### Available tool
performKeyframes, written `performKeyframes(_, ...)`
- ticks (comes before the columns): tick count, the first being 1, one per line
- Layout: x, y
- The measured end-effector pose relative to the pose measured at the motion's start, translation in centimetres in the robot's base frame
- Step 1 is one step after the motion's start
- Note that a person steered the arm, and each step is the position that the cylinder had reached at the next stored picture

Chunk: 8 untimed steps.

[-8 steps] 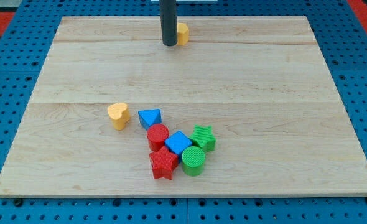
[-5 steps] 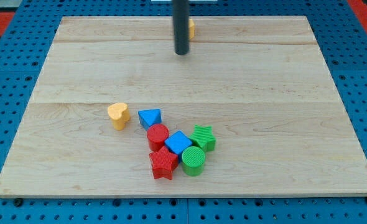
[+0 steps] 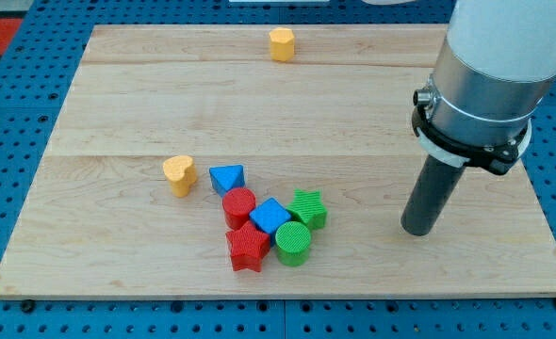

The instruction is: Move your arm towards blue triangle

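Eight coloured blocks lie on the wooden counter; the rod-shaped end effector, which has no jaws to open or close and holds nothing, rests with my tip on bare wood at the near right, well apart from every block. The target, the blue triangle, sits left of centre at the far left corner of a tight cluster. Just beside it on the left is the yellow heart; touching or nearly touching it on the near side is the red cylinder. In front of these from the tip's position lie the blue cube, green star, green cylinder and red star. A yellow hexagonal block stands alone at the far edge.

A straight leftward path from the tip would probably strike the green star and blue cube first. The better line, judged from this layout, runs toward the far side before turning left, so the tip approaches the triangle from its open far side. The approach should slow near the triangle, stopping close without nudging the heart or the cluster.
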<state>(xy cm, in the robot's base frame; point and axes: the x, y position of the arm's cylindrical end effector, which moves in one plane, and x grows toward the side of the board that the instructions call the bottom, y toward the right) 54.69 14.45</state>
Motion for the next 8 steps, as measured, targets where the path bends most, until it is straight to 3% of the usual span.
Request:
performKeyframes(2, -2.2, 0.9)
performKeyframes(8, -2.3, 0.2)
